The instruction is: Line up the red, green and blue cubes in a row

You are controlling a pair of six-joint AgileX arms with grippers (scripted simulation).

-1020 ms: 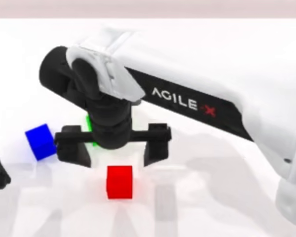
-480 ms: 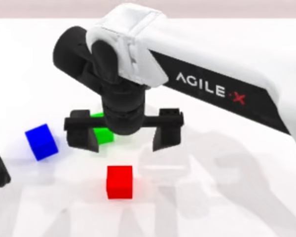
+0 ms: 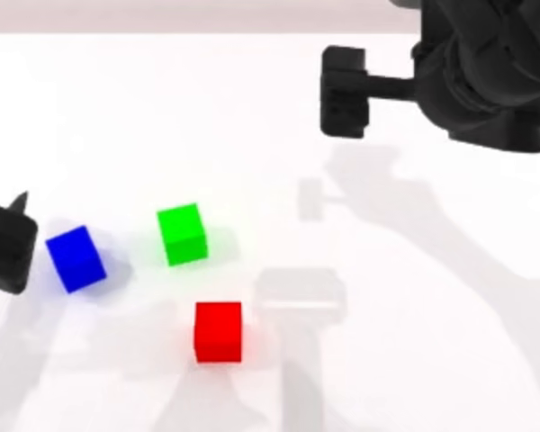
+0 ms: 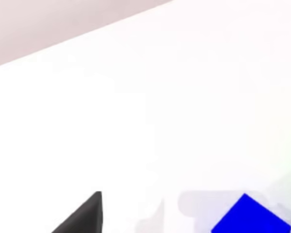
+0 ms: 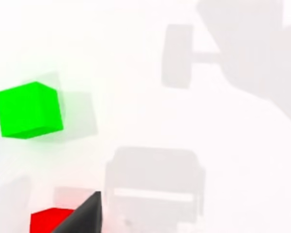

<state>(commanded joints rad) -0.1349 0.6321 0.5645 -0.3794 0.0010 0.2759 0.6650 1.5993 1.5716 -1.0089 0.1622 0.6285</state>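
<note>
1. While the three cubes all rest on the white counter (image 3: 414,297), they form no row: the blue cube (image 3: 75,259) lies toward the left edge, the green cube (image 3: 182,234) sits to its right, and the red cube (image 3: 218,331) sits nearer the front edge, apart from both.
2. Bare counter spreads wide on the right side and behind the cubes.
3. Just left of the blue cube, at the left edge, are the left jaws (image 3: 7,247); I cannot tell how they stand.
4. Near the upper right corner, well apart from every cube, the right jaws (image 3: 344,90) hold nothing; only one finger shows, so I cannot tell their gap.
</note>
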